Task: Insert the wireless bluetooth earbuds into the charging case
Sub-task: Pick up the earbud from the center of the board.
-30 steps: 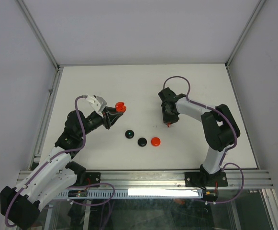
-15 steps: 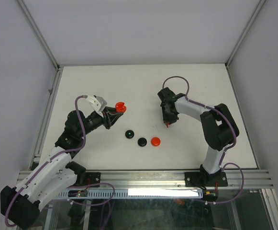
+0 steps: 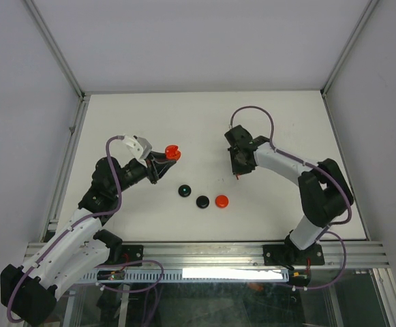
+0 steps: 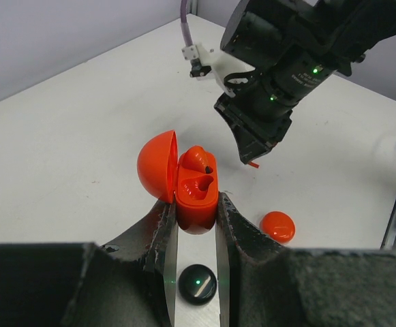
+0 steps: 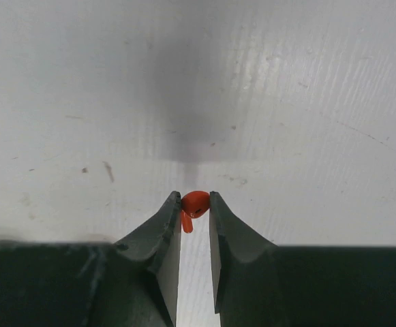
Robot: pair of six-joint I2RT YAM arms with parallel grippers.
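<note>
My left gripper (image 4: 196, 210) is shut on the red charging case (image 4: 198, 189), holding it off the table with its round lid (image 4: 157, 167) swung open. One red earbud (image 4: 199, 161) sits in the case's upper slot and the slot beside it is hollow. In the top view the case (image 3: 172, 152) is left of centre, at the tip of my left gripper (image 3: 165, 158). My right gripper (image 5: 195, 204) is shut on a tiny red earbud (image 5: 196, 202), stem pointing down, just above the white table. From above, that right gripper (image 3: 238, 173) is right of centre, apart from the case.
Two black discs (image 3: 184, 191) (image 3: 202, 201) and a red disc (image 3: 221, 201) lie in a row near the front middle of the table. The left wrist view shows one black disc (image 4: 197, 284) under the jaws and the red disc (image 4: 278, 226) to the right.
My right gripper's jaws have closed onto the red earbud, and the right arm's elbow has swung out to the right. The left arm and the case have stayed still.
</note>
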